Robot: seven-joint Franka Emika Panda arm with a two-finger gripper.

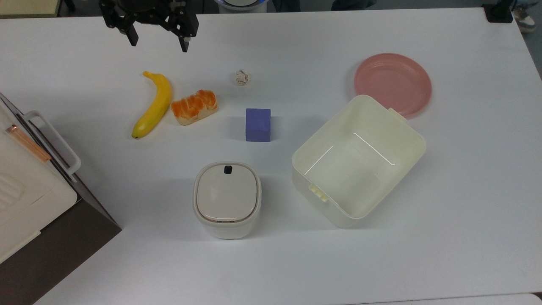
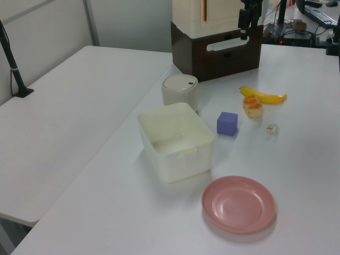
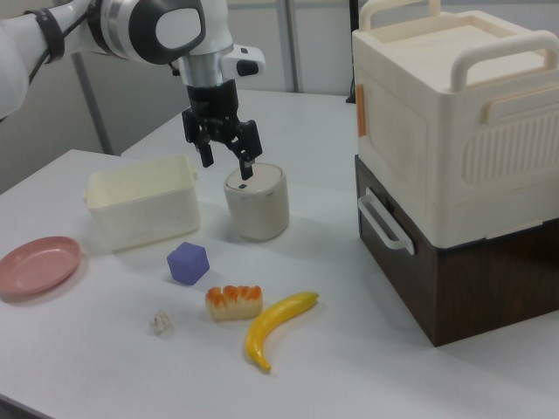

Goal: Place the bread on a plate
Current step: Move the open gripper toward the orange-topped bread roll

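White table [image 1: 465, 212] bears bread [image 1: 194, 106] and plate [image 1: 393, 84].

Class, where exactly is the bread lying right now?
In the top view, the bread lies on the table, just right of the banana and left of the purple block.

A large white table [image 1: 296, 262] is seen under even, soft light. A second white table [image 2: 64, 122] is set beside it, across a narrow gap on the left view's left. Pale grey wall panels [image 2: 48, 26] are seen behind that second table, and a black pole [image 2: 10, 58] is clamped partway along its outer edge. Beyond the large table, a desk with a keyboard [image 2: 321, 13] is visible.
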